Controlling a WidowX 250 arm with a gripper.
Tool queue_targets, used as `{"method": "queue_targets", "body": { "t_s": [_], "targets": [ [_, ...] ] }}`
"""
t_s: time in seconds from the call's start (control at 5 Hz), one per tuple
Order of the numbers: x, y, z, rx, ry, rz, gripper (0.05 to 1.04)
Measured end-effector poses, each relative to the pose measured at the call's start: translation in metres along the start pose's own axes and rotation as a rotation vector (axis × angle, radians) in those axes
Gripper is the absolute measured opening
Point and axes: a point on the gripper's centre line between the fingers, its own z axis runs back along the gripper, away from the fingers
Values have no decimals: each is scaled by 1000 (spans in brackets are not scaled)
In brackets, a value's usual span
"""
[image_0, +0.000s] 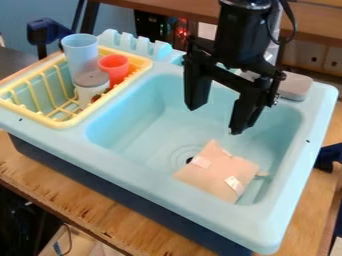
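The black gripper (215, 120) hangs over the back half of the light blue toy sink (140, 165), its two fingers spread apart with nothing between them. Below and in front of it, on the basin floor, lies a flat, pinkish-tan piece (212, 176) with light tape-like patches. It lies beside the dark drain hole, well apart from the gripper. Part of something thin sticks out from under its right side.
At the left, a yellow dish rack (71, 119) holds a light blue cup (81, 52), a red cup (115, 69) and a white container with a grey lid (92, 89). A grey block-like piece (294, 86) sits at the back right rim.
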Motion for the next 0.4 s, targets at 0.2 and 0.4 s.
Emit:
{"method": "queue_targets", "body": {
  "t_s": [0.2, 0.4],
  "targets": [
    [-1, 0, -10, 2, 34, 0, 1000],
    [-2, -2, -19, -4, 33, -6, 1000]
  ]
}}
